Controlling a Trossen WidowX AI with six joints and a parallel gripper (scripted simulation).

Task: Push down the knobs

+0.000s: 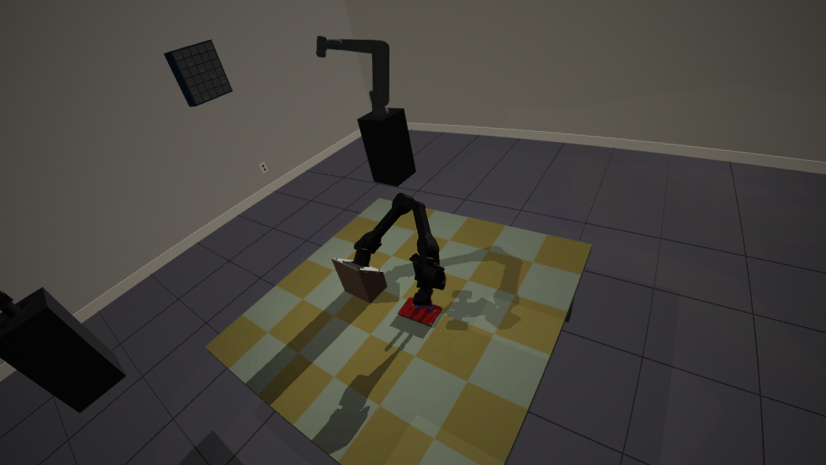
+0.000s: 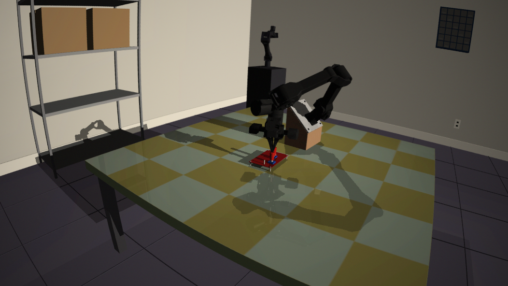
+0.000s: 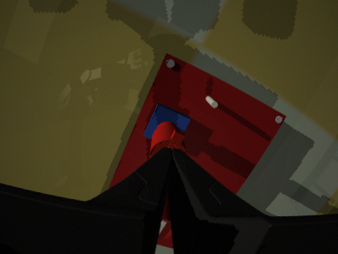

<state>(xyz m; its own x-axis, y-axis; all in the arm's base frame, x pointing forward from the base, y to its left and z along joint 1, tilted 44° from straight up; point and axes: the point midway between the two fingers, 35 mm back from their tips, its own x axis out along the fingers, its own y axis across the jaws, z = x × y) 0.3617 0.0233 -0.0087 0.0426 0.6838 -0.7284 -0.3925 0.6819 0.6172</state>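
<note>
The red circuit board (image 1: 405,313) (image 2: 260,160) (image 3: 242,109) stands on short legs. One blue potentiometer (image 2: 271,162) (image 3: 169,116) carries an upright red knob (image 2: 272,156) (image 3: 164,134). A second red knob (image 2: 275,150) stands just behind it in the exterior view, above another blue potentiometer (image 2: 275,156); the fingers mostly hide it in the wrist view. My gripper (image 2: 272,150) (image 3: 169,157) is shut, points down, and holds nothing. Its tips are at the top of the nearer knob; whether they touch it is unclear. The fingers hide part of that knob, and its seating cannot be told.
A small white post (image 2: 264,162) (image 3: 211,101) rises from the board. My arm's base sits on a box with a sloped white top (image 1: 360,284) (image 2: 314,139), beside the board on the checkered table (image 1: 496,399) (image 2: 319,245). A metal shelf (image 2: 85,101) stands beyond the table.
</note>
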